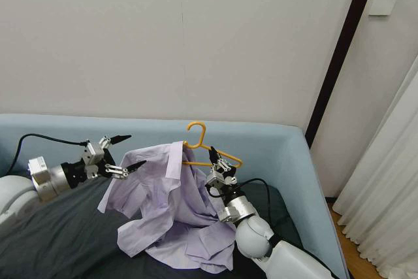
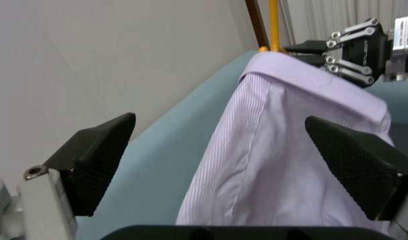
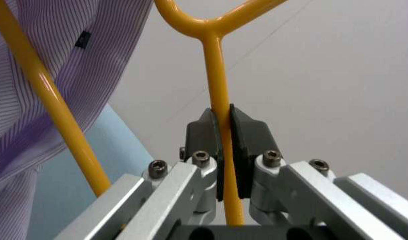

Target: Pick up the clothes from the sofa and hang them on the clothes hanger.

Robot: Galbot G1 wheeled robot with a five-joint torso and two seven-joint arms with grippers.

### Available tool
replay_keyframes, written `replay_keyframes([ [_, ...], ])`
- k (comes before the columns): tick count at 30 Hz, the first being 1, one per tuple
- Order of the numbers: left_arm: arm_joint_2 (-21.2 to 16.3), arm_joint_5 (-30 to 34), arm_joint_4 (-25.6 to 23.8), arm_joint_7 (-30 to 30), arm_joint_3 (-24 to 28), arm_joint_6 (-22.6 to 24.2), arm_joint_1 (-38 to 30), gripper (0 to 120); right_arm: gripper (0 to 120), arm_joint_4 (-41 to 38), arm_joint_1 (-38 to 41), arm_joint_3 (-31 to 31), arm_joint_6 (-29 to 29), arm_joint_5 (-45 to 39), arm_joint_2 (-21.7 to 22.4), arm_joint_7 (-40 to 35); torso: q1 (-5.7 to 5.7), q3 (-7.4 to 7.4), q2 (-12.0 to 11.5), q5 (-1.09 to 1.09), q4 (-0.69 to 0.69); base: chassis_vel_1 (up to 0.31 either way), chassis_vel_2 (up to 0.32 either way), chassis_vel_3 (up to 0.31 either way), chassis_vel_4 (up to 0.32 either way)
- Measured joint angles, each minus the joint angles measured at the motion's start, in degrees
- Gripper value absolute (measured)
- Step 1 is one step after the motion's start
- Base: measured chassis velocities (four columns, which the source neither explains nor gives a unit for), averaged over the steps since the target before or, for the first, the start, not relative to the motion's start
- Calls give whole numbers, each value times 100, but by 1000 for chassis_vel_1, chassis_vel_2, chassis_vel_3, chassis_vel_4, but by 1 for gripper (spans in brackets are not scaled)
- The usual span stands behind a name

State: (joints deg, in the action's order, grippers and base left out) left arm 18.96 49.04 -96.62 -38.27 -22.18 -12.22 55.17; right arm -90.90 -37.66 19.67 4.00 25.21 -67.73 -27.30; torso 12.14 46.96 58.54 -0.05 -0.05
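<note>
A lilac striped shirt [image 1: 171,217] hangs partly over an orange hanger [image 1: 198,136], and its lower part pools on the sofa seat. My right gripper [image 1: 219,163] is shut on the hanger's bare arm and holds it up above the sofa. In the right wrist view its fingers [image 3: 247,137] pinch the orange hanger [image 3: 215,65], with the shirt [image 3: 63,75] draped on one arm of it. My left gripper [image 1: 128,152] is open at the shirt's left shoulder. In the left wrist view the left gripper [image 2: 219,120] holds nothing and the shirt [image 2: 291,165] hangs just ahead of it.
The light blue sofa back [image 1: 59,129] runs behind, with the dark grey seat [image 1: 52,240] below. A plain wall stands behind the sofa. A dark door frame [image 1: 336,57] and white curtains [image 1: 392,181] are at the right. The right gripper [image 2: 354,50] shows beyond the shirt collar.
</note>
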Motion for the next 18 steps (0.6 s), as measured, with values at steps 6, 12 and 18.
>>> replay_keyframes([
  [6,98,42,719,-879,839,44,-1041,100,4,80,30,19,13,-2,-63,6,0,0,0,2,-2,0,0,0,0],
  [12,413,1,1316,-1372,2079,51,-2252,100,4,130,35,26,45,-4,-127,8,0,0,0,0,-1,0,0,0,0],
  [18,764,-87,1778,-1548,2866,75,-3312,100,4,154,47,27,110,-3,-194,13,0,0,0,0,-2,0,0,0,0],
])
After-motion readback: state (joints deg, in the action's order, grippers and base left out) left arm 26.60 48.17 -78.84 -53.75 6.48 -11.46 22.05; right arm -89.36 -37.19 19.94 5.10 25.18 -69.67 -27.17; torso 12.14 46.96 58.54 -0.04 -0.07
